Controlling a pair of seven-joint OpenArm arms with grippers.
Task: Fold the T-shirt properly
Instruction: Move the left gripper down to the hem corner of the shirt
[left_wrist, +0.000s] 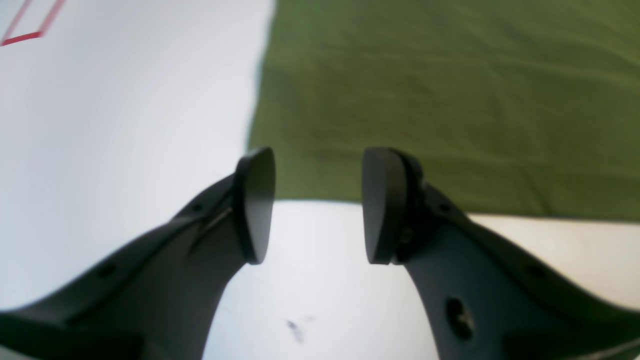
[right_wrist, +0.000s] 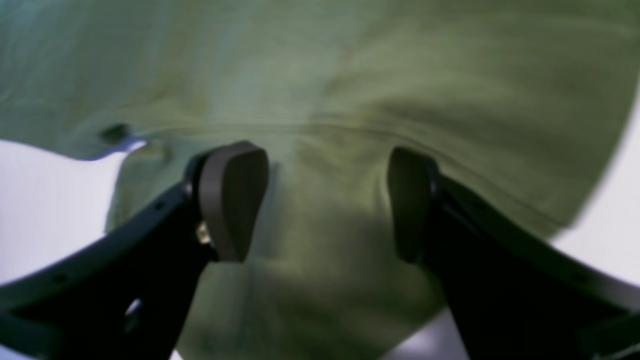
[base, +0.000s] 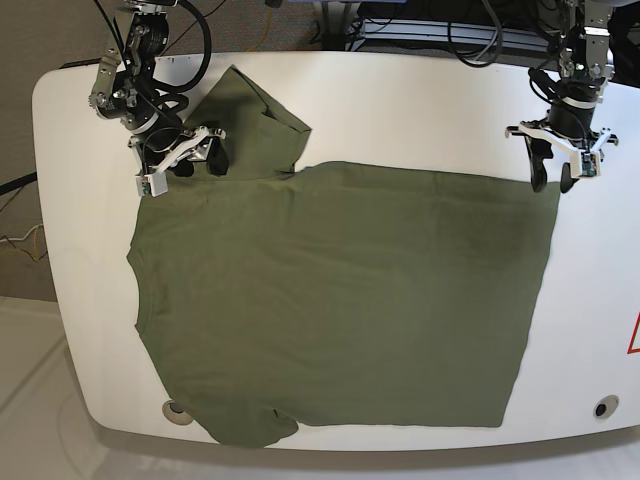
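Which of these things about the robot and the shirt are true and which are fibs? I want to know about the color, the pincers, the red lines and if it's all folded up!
1. The T-shirt is green. True.
2. The left pincer is squeezed shut. False: its two fingers stand apart.
3. The right pincer is open above the cloth. True.
4. The shirt is folded into a small, neat square. False: it is spread wide over much of the table.
5. The red lines are on the white table, beside the shirt. True.
6. The table is black. False: it is white.
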